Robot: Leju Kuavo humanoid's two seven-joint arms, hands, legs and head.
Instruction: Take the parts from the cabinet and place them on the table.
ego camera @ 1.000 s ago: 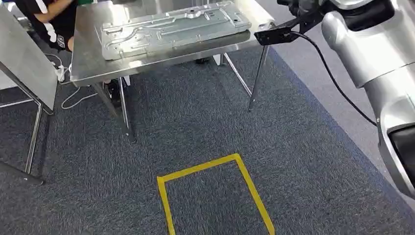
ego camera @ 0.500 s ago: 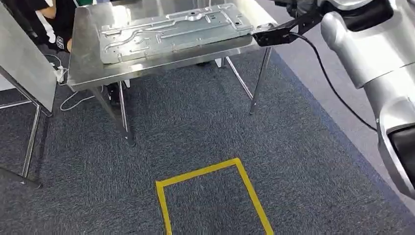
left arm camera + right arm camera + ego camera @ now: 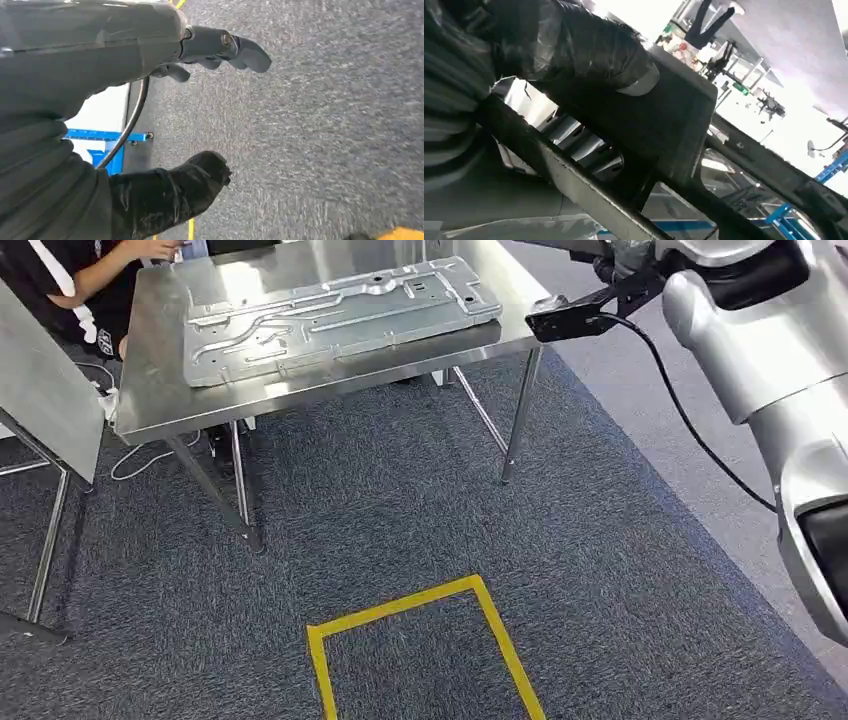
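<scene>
A large stamped silver metal panel [image 3: 330, 315] lies flat on the steel table [image 3: 150, 410] ahead of me. My right arm [image 3: 740, 340] is raised at the upper right, level with the table's right end. In the right wrist view my right hand [image 3: 574, 45] grips a dark metal part [image 3: 674, 115] made of flat plate and bars, with the thumb pressed on its face. My left hand [image 3: 125, 50] hangs over the grey carpet, fingers apart and holding nothing.
A yellow tape outline [image 3: 420, 605] marks the carpet in front of the table. Another steel surface on thin legs [image 3: 40, 380] stands at the left. A person [image 3: 70, 280] sits behind the table's far left corner. Cables [image 3: 150, 450] lie under it.
The whole picture has shifted: the table now sits lower and further left and the tape outline lower, so the camera moved. The person's hand now reaches toward the table's far corner.
</scene>
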